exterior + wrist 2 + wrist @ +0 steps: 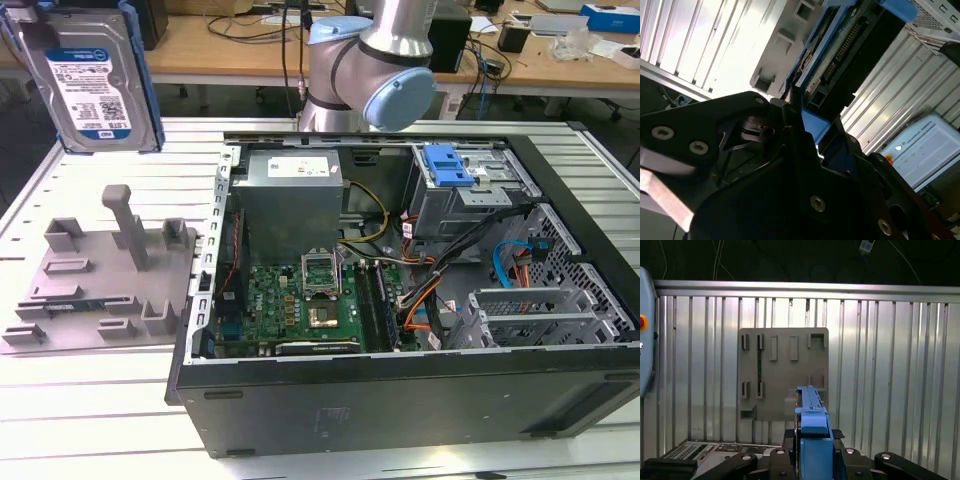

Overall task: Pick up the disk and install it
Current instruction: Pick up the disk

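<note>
The disk (pixel 90 75), silver with a blue-and-white label and a blue carrier bracket, hangs in the air at the exterior view's upper left, above the grey holder plate (pixel 100 270). In the first wrist view the disk (pixel 812 422) stands edge-on with my gripper (pixel 813 452) shut on its blue frame, and the holder plate (pixel 784 372) lies on the table beyond it. The second wrist view shows the disk's (pixel 830 65) dark underside and connector. There my gripper (pixel 812 135) clamps the bracket's end.
The open computer case (pixel 400 400) lies at the exterior view's right, holding a grey power supply (pixel 290 195), a motherboard (pixel 300 300), cables and a drive bay with a blue latch (pixel 447 165). The arm's base (pixel 370 60) stands behind it. A pendant screen (pixel 925 145) lies nearby.
</note>
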Available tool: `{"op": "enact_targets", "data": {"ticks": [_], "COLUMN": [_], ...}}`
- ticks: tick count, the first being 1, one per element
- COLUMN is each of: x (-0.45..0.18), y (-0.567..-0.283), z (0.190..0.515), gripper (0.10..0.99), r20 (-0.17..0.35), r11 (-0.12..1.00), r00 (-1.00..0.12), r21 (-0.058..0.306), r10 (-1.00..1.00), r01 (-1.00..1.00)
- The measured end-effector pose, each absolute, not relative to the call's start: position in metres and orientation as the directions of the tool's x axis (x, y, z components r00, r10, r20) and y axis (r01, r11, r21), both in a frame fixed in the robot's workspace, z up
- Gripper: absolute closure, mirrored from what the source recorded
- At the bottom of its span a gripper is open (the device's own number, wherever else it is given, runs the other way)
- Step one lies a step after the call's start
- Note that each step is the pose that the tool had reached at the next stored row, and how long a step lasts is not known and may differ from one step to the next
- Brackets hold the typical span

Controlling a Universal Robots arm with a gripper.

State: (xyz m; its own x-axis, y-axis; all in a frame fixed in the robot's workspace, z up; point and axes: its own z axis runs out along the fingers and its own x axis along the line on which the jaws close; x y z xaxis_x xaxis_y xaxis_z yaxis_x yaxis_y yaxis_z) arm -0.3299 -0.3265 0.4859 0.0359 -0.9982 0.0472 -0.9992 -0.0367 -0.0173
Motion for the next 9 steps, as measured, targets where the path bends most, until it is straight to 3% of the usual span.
{"op": "enact_targets", "data": {"ticks": [9], "x": [-0.278], "y": [-0.341], "z": [0.487], "gripper": [0.718], "r20": [0.047], "r11": [-0.037], "r00": [0.036], "r21": [-0.017], "r10": [-0.998], "r01": [-0.999]}}
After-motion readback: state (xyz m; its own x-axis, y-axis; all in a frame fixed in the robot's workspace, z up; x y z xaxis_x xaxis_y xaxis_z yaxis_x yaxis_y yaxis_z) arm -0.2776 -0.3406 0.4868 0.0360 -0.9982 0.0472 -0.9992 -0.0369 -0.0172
